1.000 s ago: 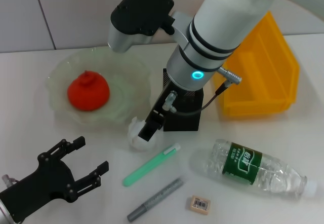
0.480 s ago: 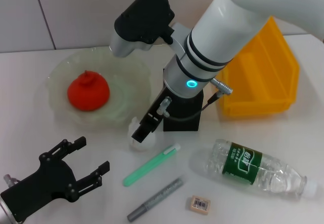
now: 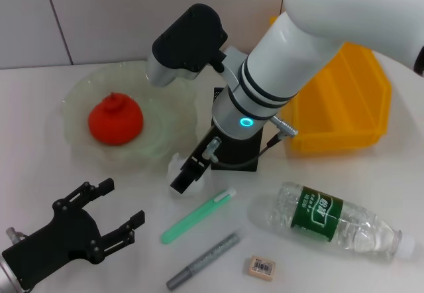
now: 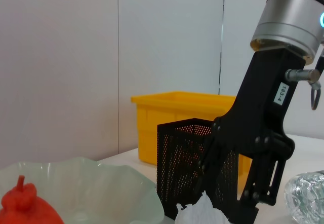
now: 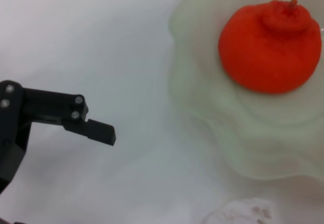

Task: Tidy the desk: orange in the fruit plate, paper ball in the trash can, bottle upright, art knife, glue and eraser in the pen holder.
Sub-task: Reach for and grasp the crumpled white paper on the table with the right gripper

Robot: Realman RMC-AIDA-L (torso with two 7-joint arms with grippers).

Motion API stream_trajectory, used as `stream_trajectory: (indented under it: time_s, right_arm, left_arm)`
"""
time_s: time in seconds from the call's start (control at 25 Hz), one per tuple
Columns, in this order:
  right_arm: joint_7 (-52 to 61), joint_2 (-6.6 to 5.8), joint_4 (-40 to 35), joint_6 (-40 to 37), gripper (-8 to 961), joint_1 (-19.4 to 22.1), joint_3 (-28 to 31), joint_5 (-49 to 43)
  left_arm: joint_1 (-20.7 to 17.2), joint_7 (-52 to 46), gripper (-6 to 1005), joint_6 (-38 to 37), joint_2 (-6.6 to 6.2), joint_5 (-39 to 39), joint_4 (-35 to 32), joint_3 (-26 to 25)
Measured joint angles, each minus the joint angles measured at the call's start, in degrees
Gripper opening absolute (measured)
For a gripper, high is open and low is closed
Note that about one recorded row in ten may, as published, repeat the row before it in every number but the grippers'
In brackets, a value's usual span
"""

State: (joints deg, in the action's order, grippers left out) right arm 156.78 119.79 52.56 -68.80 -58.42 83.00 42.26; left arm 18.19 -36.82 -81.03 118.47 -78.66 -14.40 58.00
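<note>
Descending over the last second, the right gripper [image 3: 183,179] had slid from above the paper ball [image 3: 177,170] down onto it, so that in the head view much of the white showed on both sides of the black fingers, where a second earlier most of the wad lay exposed. That read as the closing stage of a grasp, with the trip to the trash can [image 3: 344,101] yet to come. Whether the fingers had actually closed on the paper could not be told: in the left wrist view they stood to either side of the wad [image 4: 198,213], but contact was hidden.

The right arm reached in from the robot's right, forearm sloping steeply down past the pen holder [image 3: 235,148], which sat just behind the gripper. The orange [image 3: 116,118] already rested in the fruit plate [image 3: 165,101], off to the gripper's far left side. On its near side lay a green pen [image 3: 197,216], a grey pen [image 3: 202,261] and the eraser [image 3: 262,267]; the bottle [image 3: 331,221] lay on its side, well apart toward the robot's right.

The left gripper [image 3: 120,217] had not shifted, parked low near the robot with its fingers spread and holding nothing.
</note>
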Motion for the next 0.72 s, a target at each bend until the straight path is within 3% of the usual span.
stream_trajectory:
  time_s: [0.72]
  right_arm:
    - [-0.2,0.08,-6.0,6.4,787,-2.4,-6.0,3.2]
  left_arm:
    - [0.0,0.0,829,-0.1,0.1,0.0,0.1,0.1]
